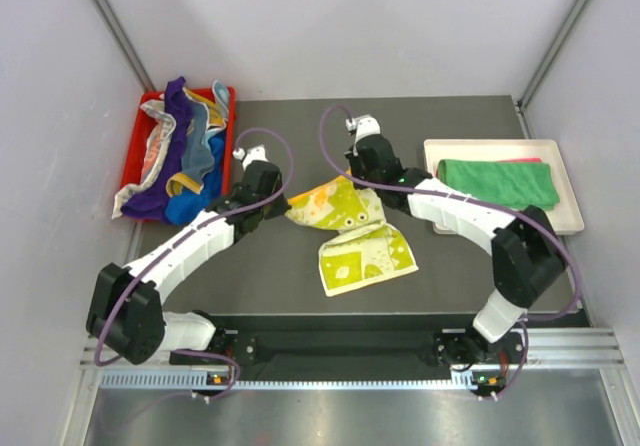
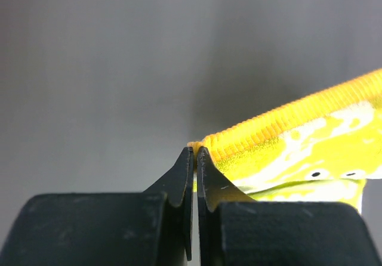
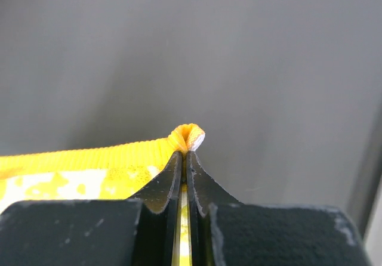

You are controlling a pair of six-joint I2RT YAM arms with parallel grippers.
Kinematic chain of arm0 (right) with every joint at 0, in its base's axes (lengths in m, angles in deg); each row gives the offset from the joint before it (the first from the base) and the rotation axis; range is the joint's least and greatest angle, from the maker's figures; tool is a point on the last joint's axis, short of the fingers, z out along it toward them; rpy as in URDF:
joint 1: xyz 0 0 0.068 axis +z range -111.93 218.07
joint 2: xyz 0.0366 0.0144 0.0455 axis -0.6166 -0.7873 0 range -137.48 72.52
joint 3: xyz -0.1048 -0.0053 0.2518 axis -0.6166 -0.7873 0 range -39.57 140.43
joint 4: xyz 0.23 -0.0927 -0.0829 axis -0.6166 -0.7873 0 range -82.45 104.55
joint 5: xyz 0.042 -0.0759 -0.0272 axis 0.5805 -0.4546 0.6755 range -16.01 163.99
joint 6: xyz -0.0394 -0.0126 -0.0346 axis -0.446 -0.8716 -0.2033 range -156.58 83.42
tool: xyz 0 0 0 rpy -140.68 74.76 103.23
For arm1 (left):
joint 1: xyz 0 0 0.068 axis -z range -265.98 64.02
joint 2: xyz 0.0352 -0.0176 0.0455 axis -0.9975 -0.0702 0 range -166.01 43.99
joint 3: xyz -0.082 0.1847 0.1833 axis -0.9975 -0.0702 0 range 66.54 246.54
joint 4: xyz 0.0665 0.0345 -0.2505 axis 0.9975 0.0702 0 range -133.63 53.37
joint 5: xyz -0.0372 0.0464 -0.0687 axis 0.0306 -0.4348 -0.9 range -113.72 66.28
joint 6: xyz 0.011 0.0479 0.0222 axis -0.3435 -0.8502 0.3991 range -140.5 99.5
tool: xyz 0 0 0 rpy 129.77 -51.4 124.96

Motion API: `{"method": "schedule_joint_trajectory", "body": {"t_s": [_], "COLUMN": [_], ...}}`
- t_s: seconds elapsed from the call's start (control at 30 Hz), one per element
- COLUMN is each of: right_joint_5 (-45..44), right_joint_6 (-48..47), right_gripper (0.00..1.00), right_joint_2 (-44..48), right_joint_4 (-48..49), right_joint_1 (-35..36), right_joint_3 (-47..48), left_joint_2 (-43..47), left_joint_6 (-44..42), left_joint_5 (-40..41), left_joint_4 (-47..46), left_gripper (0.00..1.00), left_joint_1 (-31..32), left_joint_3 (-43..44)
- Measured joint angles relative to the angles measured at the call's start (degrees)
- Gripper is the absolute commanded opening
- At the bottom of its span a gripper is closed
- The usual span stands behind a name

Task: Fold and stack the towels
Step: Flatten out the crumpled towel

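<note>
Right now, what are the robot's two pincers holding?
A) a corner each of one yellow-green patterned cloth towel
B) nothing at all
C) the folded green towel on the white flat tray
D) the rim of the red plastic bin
A: in the wrist views the left pincer and the right pincer are each shut on a hem corner of the yellow-green patterned cloth towel, which spans between them in the top view.

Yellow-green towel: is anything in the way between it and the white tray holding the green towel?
Nothing loose lies between the yellow-green towel and the white tray; only the right arm, whose claw pinches the towel, crosses that gap.
</note>
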Motion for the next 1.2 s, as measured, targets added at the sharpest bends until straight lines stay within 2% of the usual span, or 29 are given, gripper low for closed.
{"method": "schedule_joint_trajectory", "body": {"t_s": [0.23, 0.43, 0.63, 0.87, 1.03, 1.2], "right_joint_5": [-2.4, -2.6, -0.7, 3.1, 5.8, 8.1], "right_joint_6": [-0.5, -1.4, -2.0, -2.6, -2.5, -2.1], "right_gripper": [0.0, 0.0, 0.0, 0.0, 0.0, 0.0], "right_joint_2": [8.9, 17.1, 25.2, 33.0, 36.2, 38.6], "right_joint_4": [1.1, -1.0, -3.4, -6.6, -9.6, -12.5], "right_joint_1": [-0.1, -0.1, 0.0, 0.0, 0.2, 0.3], "right_joint_3": [-0.8, -0.2, 5.3, 14.3, 17.4, 17.7], "left_joint_2": [0.6, 5.1, 9.7, 9.8, 9.9, 10.6], "left_joint_6": [-6.1, -13.4, -19.7, -22.9, -23.1, -23.0], "left_joint_5": [1.6, 0.0, -5.2, -13.7, -19.2, -22.3], "left_joint_4": [3.1, 5.4, 6.3, 7.5, 8.0, 8.6], "left_gripper": [0.0, 0.0, 0.0, 0.0, 0.0, 0.0], "left_joint_1": [0.0, 0.2, 1.0, 2.4, 2.9, 2.9], "left_joint_3": [8.6, 17.9, 30.9, 43.3, 47.8, 48.3]}}
